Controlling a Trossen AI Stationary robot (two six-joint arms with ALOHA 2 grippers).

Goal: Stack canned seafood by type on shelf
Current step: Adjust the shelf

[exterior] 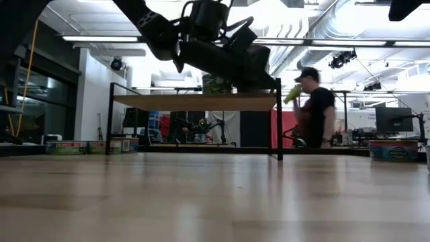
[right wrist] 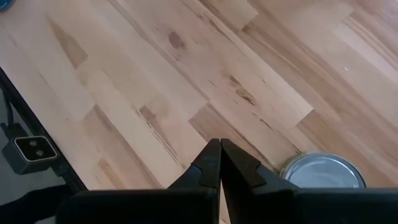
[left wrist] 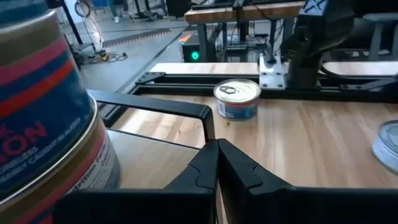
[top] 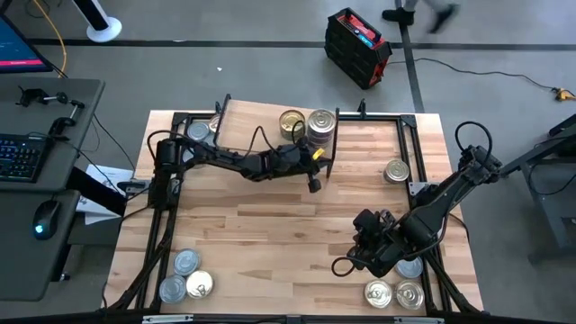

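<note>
We see the left gripper (top: 313,183) hanging just off the shelf's (top: 261,121) near right corner, its two fingers pressed tip to tip with nothing between them — the left wrist view shows the dark pads (left wrist: 214,163) meeting in a closed wedge. Right beside it, on the shelf board, a tall stack of tins (top: 320,124) stands upright, its long axis vertical, silver lid facing the ceiling; a gold-lidded tin (top: 291,121) sits touching it on the side away from the gripper's reach. Past the board's left end, silver tins rest on the tabletop near the far left corner. Ahead of the left gripper, on the tabletop (top: 270,234), a lone silver pull-tab tin (left wrist: 237,98) stands upright, label outward.

The right gripper (top: 368,236) hovers well above the table's right near quarter, its fingers (right wrist: 219,163) likewise closed and empty. Just beside its tips lies a silver-lidded tin (right wrist: 323,171), lid up. Two gold tins (top: 393,293) sit together nearer the table edge, close behind the gripper. Well apart, in the opposite near corner, we count three more tins (top: 185,277) — all flat on their bases. Beyond the table, a person (exterior: 314,107) stands in the room.
</note>
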